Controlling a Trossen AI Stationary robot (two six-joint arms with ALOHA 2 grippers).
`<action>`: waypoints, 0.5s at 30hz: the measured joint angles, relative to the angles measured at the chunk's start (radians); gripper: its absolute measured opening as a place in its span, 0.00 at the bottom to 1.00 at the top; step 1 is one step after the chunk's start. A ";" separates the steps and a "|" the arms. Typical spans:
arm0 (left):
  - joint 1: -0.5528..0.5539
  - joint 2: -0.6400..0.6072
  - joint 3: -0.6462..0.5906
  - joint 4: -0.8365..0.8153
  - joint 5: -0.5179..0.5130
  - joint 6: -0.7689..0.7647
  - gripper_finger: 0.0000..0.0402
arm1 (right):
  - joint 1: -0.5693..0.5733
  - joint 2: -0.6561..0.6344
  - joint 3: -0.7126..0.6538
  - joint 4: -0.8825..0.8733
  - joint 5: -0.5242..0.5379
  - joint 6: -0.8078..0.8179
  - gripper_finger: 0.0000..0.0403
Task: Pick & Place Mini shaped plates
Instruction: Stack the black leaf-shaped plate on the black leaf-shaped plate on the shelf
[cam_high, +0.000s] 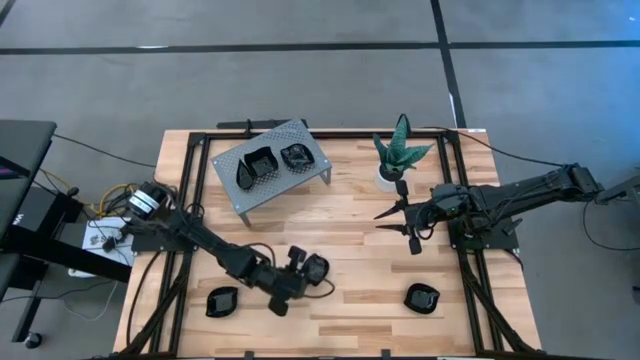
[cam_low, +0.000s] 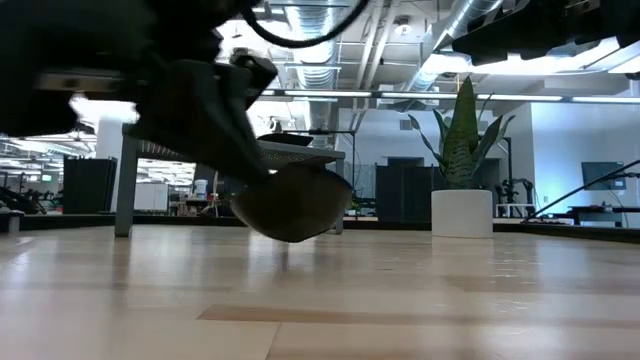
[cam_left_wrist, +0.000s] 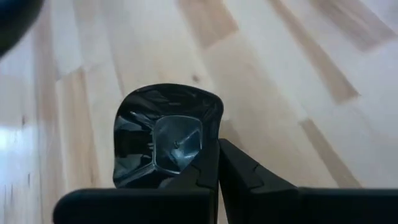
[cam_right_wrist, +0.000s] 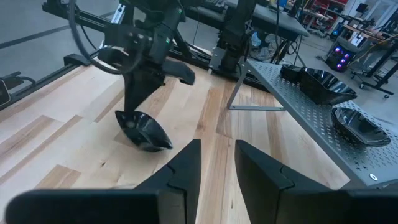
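My left gripper (cam_high: 305, 268) is shut on one glossy black mini shaped plate (cam_high: 316, 268) near the middle of the table's near half. The right wrist view shows this plate (cam_right_wrist: 144, 132) below the left gripper's fingers. Two more plates rest on the table near the front edge, one at the left (cam_high: 222, 300) and one at the right (cam_high: 422, 297). On the grey perforated stand (cam_high: 240, 158), three plates (cam_high: 260, 166) (cam_high: 296, 155) sit side by side. My right gripper (cam_high: 378, 222) hangs open over the table's right half, touching nothing. My left gripper pinches the plate's rim (cam_left_wrist: 208, 144) at one side; one finger (cam_left_wrist: 202, 171) lies over the dish's inside and the other outside it. The fingers slant down from the table's left. The plate (cam_low: 290, 205) hangs tilted below them and looks just clear of the wood.
A green spiky plant in a white pot (cam_high: 398, 155) stands at the far right, close to my right gripper. The stand takes up the far left-centre. Bare wood lies in the middle of the table (cam_high: 350, 215) between the arms.
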 joint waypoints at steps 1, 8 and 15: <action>0.010 0.000 0.000 0.005 0.000 -0.019 0.01 | 0.000 0.000 0.000 0.000 0.000 0.000 0.23; 0.060 0.000 0.005 0.019 -0.016 -0.062 0.01 | 0.000 0.000 0.000 0.000 0.000 0.000 0.23; 0.119 -0.057 0.031 0.016 -0.041 -0.026 0.01 | 0.000 0.000 0.000 0.001 0.001 0.000 0.23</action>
